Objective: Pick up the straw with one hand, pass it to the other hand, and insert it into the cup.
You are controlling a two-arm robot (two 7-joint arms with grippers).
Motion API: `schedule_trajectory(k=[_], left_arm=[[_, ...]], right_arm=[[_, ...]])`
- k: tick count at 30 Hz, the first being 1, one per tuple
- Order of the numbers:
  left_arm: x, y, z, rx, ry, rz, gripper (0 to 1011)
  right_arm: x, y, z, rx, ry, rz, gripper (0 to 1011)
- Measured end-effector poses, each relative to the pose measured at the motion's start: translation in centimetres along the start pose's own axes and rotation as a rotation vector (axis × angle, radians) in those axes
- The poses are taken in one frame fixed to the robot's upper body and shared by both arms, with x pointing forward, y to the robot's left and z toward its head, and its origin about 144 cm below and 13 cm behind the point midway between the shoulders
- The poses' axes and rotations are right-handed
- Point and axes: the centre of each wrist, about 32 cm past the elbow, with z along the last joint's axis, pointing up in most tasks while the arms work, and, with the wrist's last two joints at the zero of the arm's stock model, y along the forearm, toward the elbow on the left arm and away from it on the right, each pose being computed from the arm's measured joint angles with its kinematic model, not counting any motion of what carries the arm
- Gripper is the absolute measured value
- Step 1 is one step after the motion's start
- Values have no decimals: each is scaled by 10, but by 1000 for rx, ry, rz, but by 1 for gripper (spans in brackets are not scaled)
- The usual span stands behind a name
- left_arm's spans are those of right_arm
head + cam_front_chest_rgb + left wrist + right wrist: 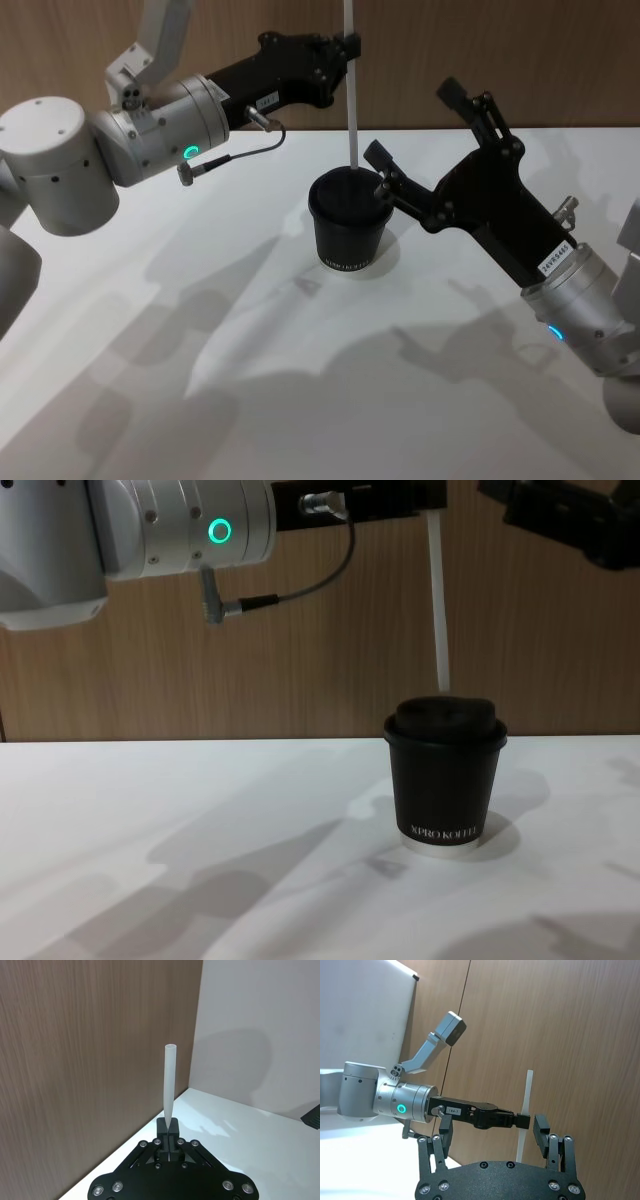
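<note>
So the left claw [349, 45], the long black one on the silver wrist with the green ring, is pinched tight on the thin white plastic straw [352, 100]. It reaches in from about 10 o'clock of the small black paper cup [348, 230] with the domed lid, which sits mid white worktop [200, 400]. The straw stands pretty much upright. A short bit pokes up above the pinch and a longer run drops straight down from it, with the bottom tip right at the top of the lid. Can't tell if the tip is actually inside the hole. Then the right claw [415, 125], the chunky black one, sits at roughly 3 o'clock of the cup, fingers spread wide with nothing between them. Its nearer finger is well above the lid, clear of it.
</note>
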Motion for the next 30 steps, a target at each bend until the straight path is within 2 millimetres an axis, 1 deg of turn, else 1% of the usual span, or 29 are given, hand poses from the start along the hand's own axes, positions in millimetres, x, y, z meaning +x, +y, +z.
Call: schedule_trajectory(k=[16,30], left_arm=[[9,4,3,-20,55,-29,10],[11,13,7,-19,24,-33,10]], right_arm=[[0,0,0,0,0,0,1001],[0,0,0,0,0,0,1001]])
